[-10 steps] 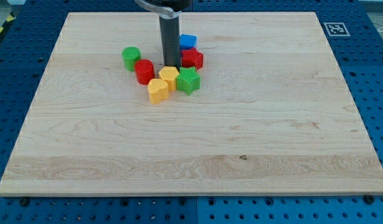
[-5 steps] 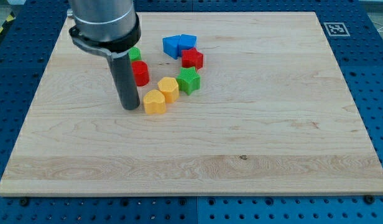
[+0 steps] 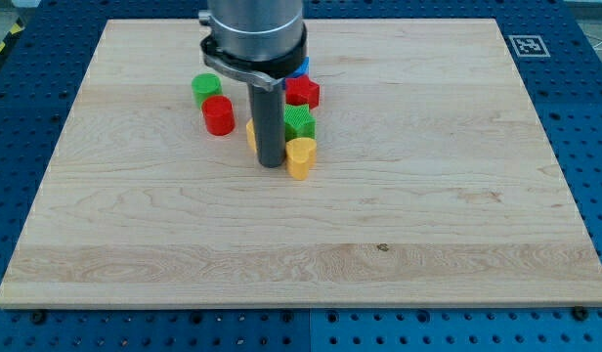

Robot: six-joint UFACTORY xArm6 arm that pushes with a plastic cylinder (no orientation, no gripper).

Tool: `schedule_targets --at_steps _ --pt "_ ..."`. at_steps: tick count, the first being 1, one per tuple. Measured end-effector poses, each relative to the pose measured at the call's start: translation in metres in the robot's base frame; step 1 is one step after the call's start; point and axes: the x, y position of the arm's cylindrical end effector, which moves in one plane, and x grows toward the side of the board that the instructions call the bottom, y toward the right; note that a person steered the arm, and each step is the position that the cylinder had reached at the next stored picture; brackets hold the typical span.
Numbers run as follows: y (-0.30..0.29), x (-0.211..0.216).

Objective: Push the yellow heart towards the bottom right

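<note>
Camera view, one frame. Yellow heart (image 3: 300, 156) sits on the wooden table (image 3: 301, 244), in the upper half and a little toward the view's left of centre. It lies at the lower edge of the block cluster.

My tip (image 3: 271, 164) is down on the table just to the view's left of the yellow heart, touching it or very nearly so; the seam between them is too fine to settle. No hand on this arm: it ends in a plain dark rod (image 3: 270, 127), so nothing opens, closes or grips.

Behind the rod, a second yellow block (image 3: 251, 135) shows only as a sliver at the rod's left edge; shape cannot be made out. Green block (image 3: 299, 122) with a ribbed top stands just above the yellow heart, close to it, and is partly covered by the rod on its left side. Red block (image 3: 303, 92), star-like in outline, sits above the green one. Blue block (image 3: 300, 66) peeks out at the view's right of the arm's grey collar (image 3: 254, 34), mostly hidden.

To the view's left of the rod, apart from it: red cylinder (image 3: 219, 115), and green cylinder (image 3: 206, 88) just above and left of that, the two close together.

Beyond the table edges, blue perforated base (image 3: 584, 117). Printed square marker (image 3: 524, 45) at the table's top right corner.
</note>
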Motion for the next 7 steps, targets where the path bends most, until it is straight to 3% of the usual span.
schedule_targets --at_steps 2,7 --pt "0.071 0.021" --pt "0.252 -0.006"
